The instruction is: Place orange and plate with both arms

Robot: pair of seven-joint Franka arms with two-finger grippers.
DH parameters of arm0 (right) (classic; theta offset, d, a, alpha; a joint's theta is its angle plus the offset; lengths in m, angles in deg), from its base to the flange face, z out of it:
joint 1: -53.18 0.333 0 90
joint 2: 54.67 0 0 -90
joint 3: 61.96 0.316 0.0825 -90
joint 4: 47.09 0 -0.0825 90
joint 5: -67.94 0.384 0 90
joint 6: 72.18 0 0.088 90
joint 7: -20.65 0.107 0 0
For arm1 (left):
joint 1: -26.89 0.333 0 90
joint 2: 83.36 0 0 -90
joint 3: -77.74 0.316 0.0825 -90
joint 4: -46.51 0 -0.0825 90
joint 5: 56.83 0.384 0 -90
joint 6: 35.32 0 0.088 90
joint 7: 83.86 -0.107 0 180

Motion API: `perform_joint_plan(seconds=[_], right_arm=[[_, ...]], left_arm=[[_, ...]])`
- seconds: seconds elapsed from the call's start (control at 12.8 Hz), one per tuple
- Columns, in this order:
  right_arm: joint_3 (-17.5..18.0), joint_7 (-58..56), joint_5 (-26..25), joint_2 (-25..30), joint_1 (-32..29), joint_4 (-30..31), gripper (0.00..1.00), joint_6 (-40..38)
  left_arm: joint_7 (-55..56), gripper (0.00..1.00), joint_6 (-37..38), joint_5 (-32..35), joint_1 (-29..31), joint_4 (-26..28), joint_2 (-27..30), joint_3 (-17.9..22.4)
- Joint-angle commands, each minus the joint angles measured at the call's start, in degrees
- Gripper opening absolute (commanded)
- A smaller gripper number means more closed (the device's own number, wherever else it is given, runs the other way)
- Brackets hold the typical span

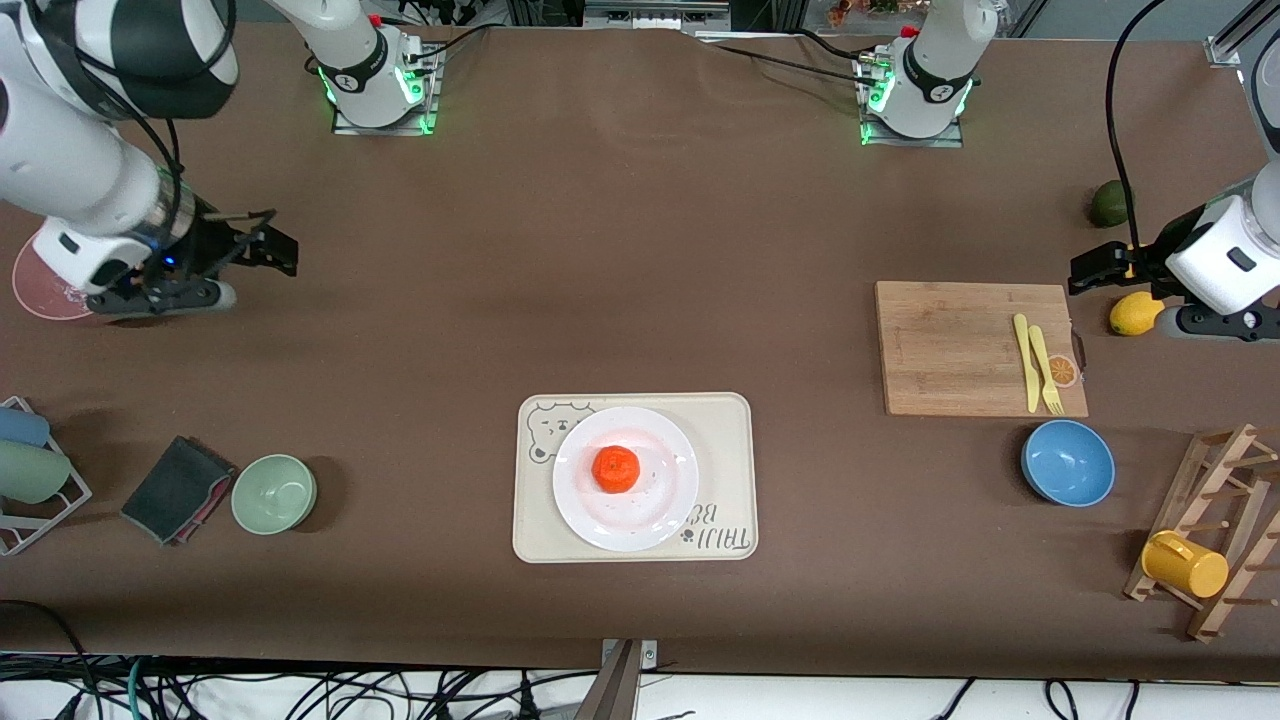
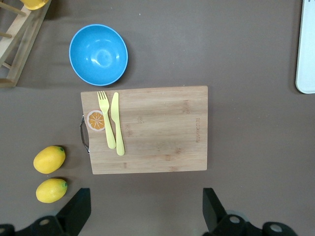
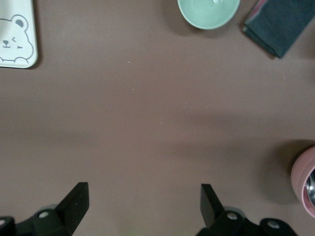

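The orange (image 1: 615, 469) sits in the middle of the white plate (image 1: 640, 522). The plate rests on the cream bear-print tray (image 1: 735, 420), midway along the table and near the front camera. My left gripper (image 1: 1095, 268) (image 2: 146, 209) is open and empty. It hangs over bare table beside the wooden cutting board (image 1: 950, 345), at the left arm's end. My right gripper (image 1: 268, 250) (image 3: 142, 201) is open and empty over bare table at the right arm's end. Both are well away from the plate.
A yellow fork and knife (image 1: 1038, 365) lie on the cutting board. Lemons (image 2: 49, 159), a lime (image 1: 1110, 203), a blue bowl (image 1: 1067, 462) and a wooden rack with a yellow mug (image 1: 1185, 565) are nearby. A green bowl (image 1: 274, 493), dark cloth (image 1: 175, 490) and pink bowl (image 1: 45, 290) lie at the right arm's end.
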Motion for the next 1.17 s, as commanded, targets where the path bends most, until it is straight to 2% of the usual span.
perform_joint_plan(seconds=[0.0, 0.16, 0.62, 0.78, 1.09], right_arm=[[-1.62, 0.99, 0.7, 7.31, 0.06, 9.14, 1.0, 3.76], [-4.51, -3.13, 0.7, 6.28, -1.26, 6.44, 1.0, 2.36], [-4.43, 1.34, 0.96, -0.49, -4.51, -8.76, 1.0, 0.68], [-4.43, 1.78, 3.33, -0.15, -4.86, -8.95, 1.0, 1.38], [-4.43, -0.41, 3.34, -0.06, -4.86, -7.82, 1.0, 0.77]], left_arm=[[-1.06, 1.0, 0.21, 0.43, -0.02, -0.98, -0.32, 0.09], [-1.06, 1.0, 0.21, 0.43, -0.02, -1.07, -0.32, 0.09], [-1.15, 1.0, 0.21, 0.43, -0.02, -1.07, -0.32, 0.0], [-1.15, 1.0, 0.12, 0.43, -0.02, -1.07, -0.32, 0.09], [-1.15, 1.0, 0.21, 0.43, -0.02, -1.07, -0.32, 0.0]])
